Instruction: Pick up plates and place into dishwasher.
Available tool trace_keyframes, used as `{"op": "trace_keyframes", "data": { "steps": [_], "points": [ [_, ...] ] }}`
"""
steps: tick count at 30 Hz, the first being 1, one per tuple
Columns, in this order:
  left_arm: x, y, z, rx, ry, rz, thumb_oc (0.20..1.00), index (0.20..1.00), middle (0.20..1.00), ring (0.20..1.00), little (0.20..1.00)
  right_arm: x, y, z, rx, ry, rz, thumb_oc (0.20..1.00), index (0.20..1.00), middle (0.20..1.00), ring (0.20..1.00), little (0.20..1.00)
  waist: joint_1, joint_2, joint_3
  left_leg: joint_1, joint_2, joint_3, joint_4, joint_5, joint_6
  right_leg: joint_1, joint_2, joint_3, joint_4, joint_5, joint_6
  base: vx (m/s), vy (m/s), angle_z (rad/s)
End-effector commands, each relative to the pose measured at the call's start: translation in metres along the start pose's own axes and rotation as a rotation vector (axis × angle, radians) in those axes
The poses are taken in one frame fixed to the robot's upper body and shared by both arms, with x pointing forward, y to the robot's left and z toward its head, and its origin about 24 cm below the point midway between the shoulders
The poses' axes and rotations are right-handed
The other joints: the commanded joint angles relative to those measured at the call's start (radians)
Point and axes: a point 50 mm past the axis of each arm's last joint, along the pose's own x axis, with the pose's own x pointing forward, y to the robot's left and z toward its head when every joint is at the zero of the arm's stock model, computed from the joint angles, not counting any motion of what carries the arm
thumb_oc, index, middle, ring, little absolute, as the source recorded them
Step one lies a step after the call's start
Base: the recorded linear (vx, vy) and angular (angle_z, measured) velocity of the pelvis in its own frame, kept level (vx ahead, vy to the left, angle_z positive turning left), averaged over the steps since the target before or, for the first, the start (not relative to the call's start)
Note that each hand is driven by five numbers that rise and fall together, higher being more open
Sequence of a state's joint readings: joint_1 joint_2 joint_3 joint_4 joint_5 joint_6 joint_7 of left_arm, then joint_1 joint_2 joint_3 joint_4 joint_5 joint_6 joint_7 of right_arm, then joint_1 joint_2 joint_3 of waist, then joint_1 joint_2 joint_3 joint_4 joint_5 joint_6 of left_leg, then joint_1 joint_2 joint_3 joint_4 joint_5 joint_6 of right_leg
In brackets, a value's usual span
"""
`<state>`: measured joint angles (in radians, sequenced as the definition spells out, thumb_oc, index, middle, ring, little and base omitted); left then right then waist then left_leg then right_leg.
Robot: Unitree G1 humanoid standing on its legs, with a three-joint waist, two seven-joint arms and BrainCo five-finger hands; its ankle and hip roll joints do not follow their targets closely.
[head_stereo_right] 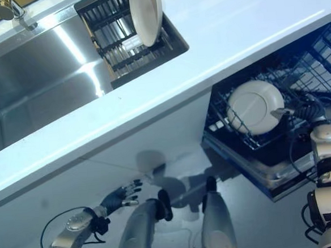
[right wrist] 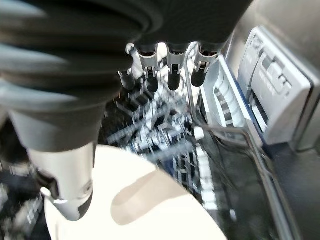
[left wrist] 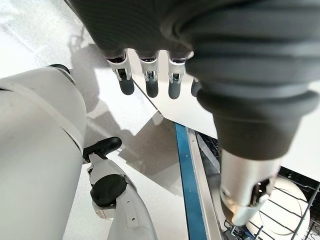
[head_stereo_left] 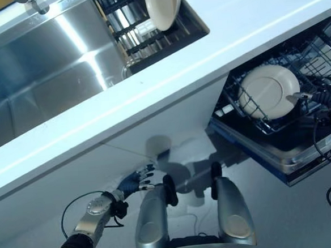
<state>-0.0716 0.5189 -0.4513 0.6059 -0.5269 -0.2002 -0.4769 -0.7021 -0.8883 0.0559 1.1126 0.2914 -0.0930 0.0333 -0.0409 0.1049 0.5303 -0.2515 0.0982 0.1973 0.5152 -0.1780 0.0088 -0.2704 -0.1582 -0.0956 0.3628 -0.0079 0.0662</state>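
Observation:
A white plate (head_stereo_left: 268, 91) stands on edge in the wire rack (head_stereo_left: 250, 121) of the open dishwasher at the right. My right hand (head_stereo_right: 301, 111) is at that plate's right rim, open; in the right wrist view its fingers (right wrist: 172, 65) reach straight past the plate (right wrist: 150, 210) and the thumb (right wrist: 67, 190) lies over it. A second white plate (head_stereo_left: 163, 5) stands upright in the dark drying rack (head_stereo_left: 131, 33) inside the sink. My left hand (head_stereo_left: 136, 181) hangs low by the white cabinet front, open and holding nothing, its fingers (left wrist: 150, 75) relaxed.
A steel sink (head_stereo_left: 37, 82) with a faucet (head_stereo_left: 32, 4) lies at the upper left. The white countertop (head_stereo_left: 249, 21) runs across, overhanging the dishwasher. The dishwasher's pulled-out door (head_stereo_left: 287, 163) juts out at the right, near my right arm.

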Motion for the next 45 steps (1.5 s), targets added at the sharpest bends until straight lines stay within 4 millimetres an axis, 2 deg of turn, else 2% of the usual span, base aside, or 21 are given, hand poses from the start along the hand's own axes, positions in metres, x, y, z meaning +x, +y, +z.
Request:
{"op": "trace_keyframes", "data": {
  "steps": [1, 10, 14, 17, 20, 24, 28, 33, 36, 41, 45],
  "points": [
    [-0.011, -0.015, -0.011, -0.035, -0.034, -0.02, 1.0, 1.0, 1.0, 1.0, 1.0, -0.005, -0.028, 0.003, 0.039, -0.042, -0.087, 1.0, 1.0, 1.0, 1.0, 1.0, 0.022, -0.027, -0.072, -0.007, 0.088, -0.04, -0.02, 0.029, -0.073, 0.045, -0.044, 0.002, -0.023, -0.017, 0.041, 0.0, 0.0, 0.0],
    [-0.012, -0.018, -0.019, -0.049, -0.016, -0.01, 1.0, 1.0, 1.0, 1.0, 1.0, -0.011, -0.042, -0.009, 0.184, -0.038, -0.186, 1.0, 1.0, 1.0, 1.0, 1.0, 0.02, -0.043, -0.105, 0.029, 0.085, -0.03, -0.044, 0.032, -0.07, 0.083, -0.04, 0.002, -0.053, -0.012, 0.044, 0.0, 0.0, 0.0],
    [-0.015, -0.021, -0.024, -0.168, -0.061, -0.005, 1.0, 1.0, 1.0, 1.0, 1.0, -0.017, -0.053, -0.011, 0.475, -0.085, -0.347, 1.0, 1.0, 1.0, 1.0, 1.0, 0.016, -0.048, -0.133, 0.066, 0.077, -0.025, -0.075, 0.032, -0.072, 0.119, -0.035, 0.004, -0.081, -0.016, 0.044, 0.04, 0.05, -0.04],
    [-0.013, -0.03, -0.019, -0.163, -0.108, -0.044, 1.0, 1.0, 1.0, 1.0, 1.0, -0.025, -0.047, -0.019, 0.725, -0.137, -0.422, 1.0, 1.0, 1.0, 1.0, 1.0, 0.014, -0.055, -0.16, 0.092, 0.069, -0.027, -0.101, 0.028, -0.071, 0.146, -0.03, 0.005, -0.105, -0.018, 0.046, 0.04, 0.034, -0.03],
    [-0.009, -0.038, -0.012, -0.137, -0.137, -0.096, 1.0, 1.0, 1.0, 1.0, 1.0, -0.031, -0.038, -0.02, 0.905, -0.206, -0.464, 1.0, 1.0, 1.0, 1.0, 1.0, 0.008, -0.063, -0.19, 0.125, 0.061, -0.023, -0.135, 0.027, -0.068, 0.173, -0.026, 0.006, -0.132, -0.018, 0.049, 0.05, 0.042, -0.05],
    [-0.006, -0.051, -0.006, -0.086, -0.148, -0.204, 1.0, 1.0, 1.0, 1.0, 1.0, -0.049, -0.031, -0.021, 1.051, -0.331, -0.517, 1.0, 1.0, 1.0, 1.0, 1.0, -0.015, -0.072, -0.242, 0.17, 0.05, -0.014, -0.198, 0.03, -0.06, 0.202, -0.018, 0.017, -0.165, -0.02, 0.059, 0.07, 0.05, 0.0],
    [-0.007, -0.065, -0.012, -0.09, -0.122, -0.324, 1.0, 1.0, 1.0, 1.0, 1.0, -0.063, -0.026, -0.024, 1.096, -0.4, -0.517, 1.0, 1.0, 1.0, 1.0, 1.0, -0.037, -0.076, -0.283, 0.215, 0.035, -0.006, -0.254, 0.034, -0.053, 0.229, -0.012, 0.028, -0.197, -0.02, 0.068, 0.05, 0.065, -0.04],
    [-0.009, -0.081, -0.014, -0.069, -0.139, -0.453, 1.0, 1.0, 1.0, 1.0, 1.0, -0.078, -0.018, -0.008, 1.08, -0.541, -0.462, 1.0, 1.0, 1.0, 1.0, 1.0, -0.07, -0.078, -0.321, 0.259, 0.023, 0.024, -0.298, 0.031, -0.042, 0.249, -0.008, 0.046, -0.225, -0.017, 0.078, 0.01, 0.078, -0.14],
    [-0.007, -0.087, -0.004, -0.025, -0.179, -0.515, 1.0, 1.0, 1.0, 1.0, 1.0, -0.092, -0.01, 0.013, 1.109, -0.676, -0.381, 1.0, 1.0, 1.0, 1.0, 1.0, -0.096, -0.081, -0.339, 0.278, 0.015, 0.039, -0.314, 0.026, -0.032, 0.249, -0.004, 0.063, -0.228, -0.019, 0.083, -0.02, 0.069, -0.16],
    [0.001, -0.103, 0.033, 0.024, -0.327, -0.654, 1.0, 1.0, 1.0, 1.0, 1.0, -0.115, 0.015, 0.048, 1.061, -0.858, -0.187, 1.0, 1.0, 1.0, 1.0, 1.0, -0.13, -0.084, -0.376, 0.306, 0.001, 0.055, -0.347, 0.023, -0.018, 0.251, 0.005, 0.087, -0.236, -0.019, 0.088, -0.02, 0.059, -0.14],
    [0.002, -0.115, 0.064, 0.056, -0.479, -0.717, 1.0, 1.0, 1.0, 1.0, 1.0, -0.124, 0.037, 0.058, 1.037, -0.888, 0.006, 1.0, 1.0, 1.0, 1.0, 1.0, -0.14, -0.087, -0.402, 0.314, -0.008, 0.058, -0.36, 0.021, -0.012, 0.251, 0.009, 0.092, -0.237, -0.02, 0.087, -0.03, 0.03, -0.03]
  ]
}}
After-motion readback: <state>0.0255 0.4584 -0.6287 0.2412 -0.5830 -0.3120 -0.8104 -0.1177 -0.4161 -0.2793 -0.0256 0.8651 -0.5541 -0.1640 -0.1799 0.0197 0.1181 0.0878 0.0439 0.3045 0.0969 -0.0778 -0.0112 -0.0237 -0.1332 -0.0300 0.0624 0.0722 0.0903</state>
